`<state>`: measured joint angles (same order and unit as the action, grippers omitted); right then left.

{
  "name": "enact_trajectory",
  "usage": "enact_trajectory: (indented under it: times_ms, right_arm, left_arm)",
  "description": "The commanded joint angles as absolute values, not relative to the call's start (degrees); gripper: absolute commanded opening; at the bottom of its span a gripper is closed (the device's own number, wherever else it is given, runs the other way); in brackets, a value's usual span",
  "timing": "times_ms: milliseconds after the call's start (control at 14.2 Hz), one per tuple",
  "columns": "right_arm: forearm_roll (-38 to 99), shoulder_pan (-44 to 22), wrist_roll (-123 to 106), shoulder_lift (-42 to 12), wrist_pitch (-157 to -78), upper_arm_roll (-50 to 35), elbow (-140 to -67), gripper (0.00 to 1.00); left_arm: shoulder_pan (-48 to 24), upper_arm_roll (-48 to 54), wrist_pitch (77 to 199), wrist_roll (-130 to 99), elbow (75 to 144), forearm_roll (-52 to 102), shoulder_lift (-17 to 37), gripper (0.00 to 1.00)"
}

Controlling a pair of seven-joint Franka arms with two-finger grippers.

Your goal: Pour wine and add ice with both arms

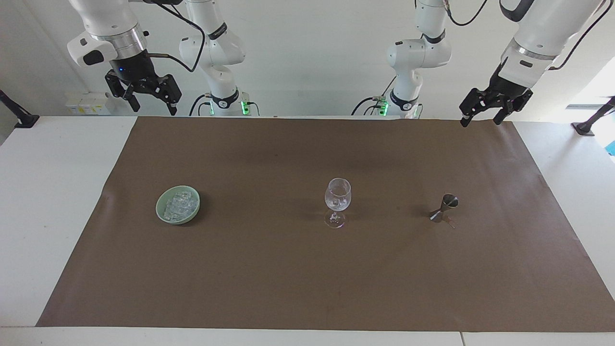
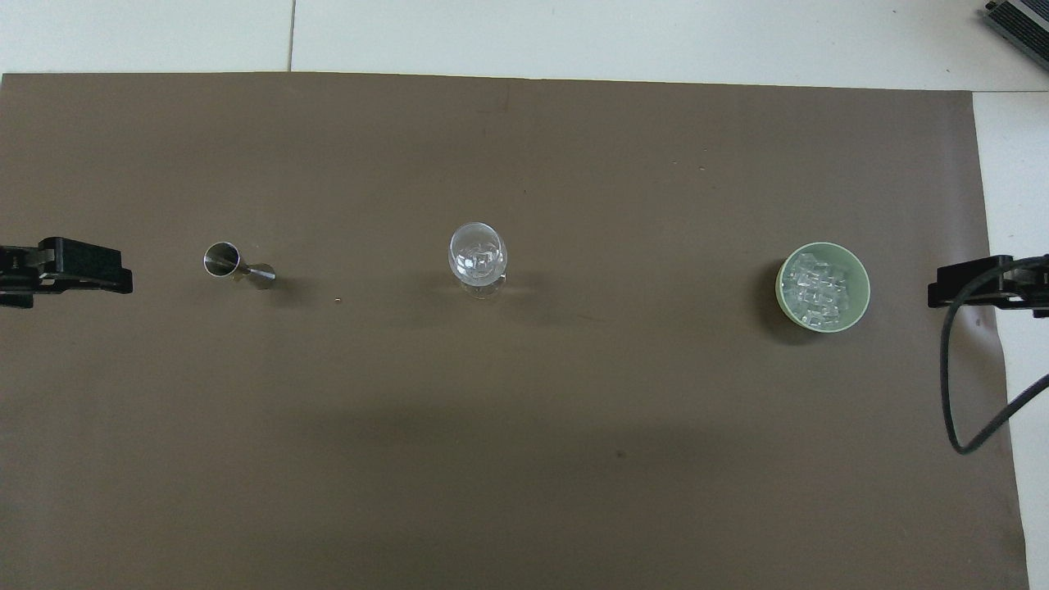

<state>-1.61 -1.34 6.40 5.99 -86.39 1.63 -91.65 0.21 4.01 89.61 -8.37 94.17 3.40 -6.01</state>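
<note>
A clear wine glass [image 1: 338, 197] [image 2: 478, 256] stands upright at the middle of the brown mat; glassy shapes show in its bowl. The ice [image 1: 180, 204] [image 2: 815, 288] is piled in a pale green bowl [image 1: 158, 207] [image 2: 863, 287] toward the right arm's end. A small metal jigger [image 1: 444, 207] [image 2: 238, 266] sits toward the left arm's end. My left gripper [image 1: 480, 117] [image 2: 65, 269] hangs open and empty over the mat's left edge, apart from the jigger. My right gripper [image 1: 150, 103] [image 2: 975, 285] hangs open and empty over the mat's edge, apart from the bowl.
The brown mat [image 1: 269, 269] covers most of the white table. Two slimmer white arms with green-lit bases [image 1: 226, 103] [image 1: 399, 103] stand at the robots' edge. A black cable [image 2: 951, 393] loops down from the right gripper.
</note>
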Motion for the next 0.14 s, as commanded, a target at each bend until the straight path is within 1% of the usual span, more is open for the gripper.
enact_trajectory:
  times_ms: [0, 70]
  right_arm:
    - [-1.8, -1.4, 4.9, 7.3, -86.9, 1.3, -93.4, 1.0]
    - [-1.7, -1.5, 5.1, 7.2, -86.8, 1.3, -93.4, 1.0]
  left_arm:
    - [-0.9, 3.4, 88.2, -7.6, 93.8, 2.2, -6.6, 1.0]
    - [-0.9, 3.5, 88.1, -7.5, 93.5, 2.0, -6.2, 1.0]
